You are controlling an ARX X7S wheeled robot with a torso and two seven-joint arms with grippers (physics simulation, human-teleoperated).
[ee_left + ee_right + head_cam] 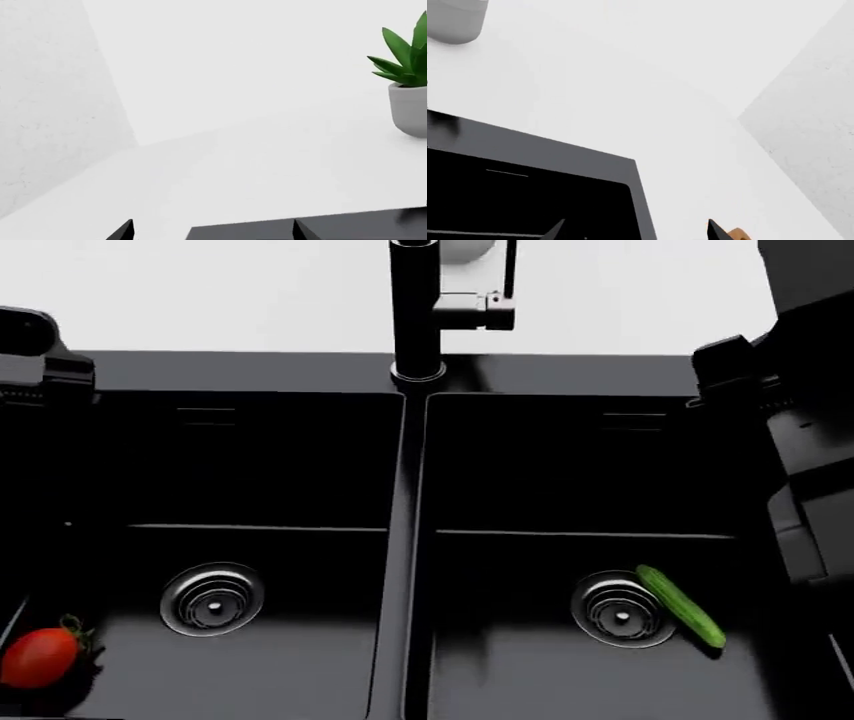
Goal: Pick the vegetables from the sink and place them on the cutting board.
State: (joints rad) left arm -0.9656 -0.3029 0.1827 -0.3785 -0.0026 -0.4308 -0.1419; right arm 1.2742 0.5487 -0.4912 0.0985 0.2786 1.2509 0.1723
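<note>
In sink point(414, 540): one tomato point(38, 656), one cucumber point(681, 606)

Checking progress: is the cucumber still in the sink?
Yes. The cucumber lies in the sink's right basin, beside the drain.

Even, bright, shadowless simulator light on white walls; faint glossy reflections inside the black sink point(400, 540); sharp throughout.
</note>
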